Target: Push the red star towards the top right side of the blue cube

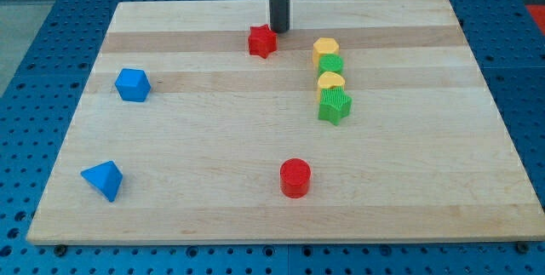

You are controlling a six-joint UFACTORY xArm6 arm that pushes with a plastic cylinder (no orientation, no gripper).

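Observation:
The red star (262,42) lies near the view's top, a little left of the middle. The blue cube (132,84) sits far to its left and slightly lower. My tip (279,30) rests on the board just to the upper right of the red star, close to it or touching it; I cannot tell which.
A column of blocks stands right of the star: a yellow block (324,49), a green block (331,65), a yellow block (330,82) and a green star (335,105). A red cylinder (295,177) sits low in the middle. A blue triangular block (103,180) lies at the lower left.

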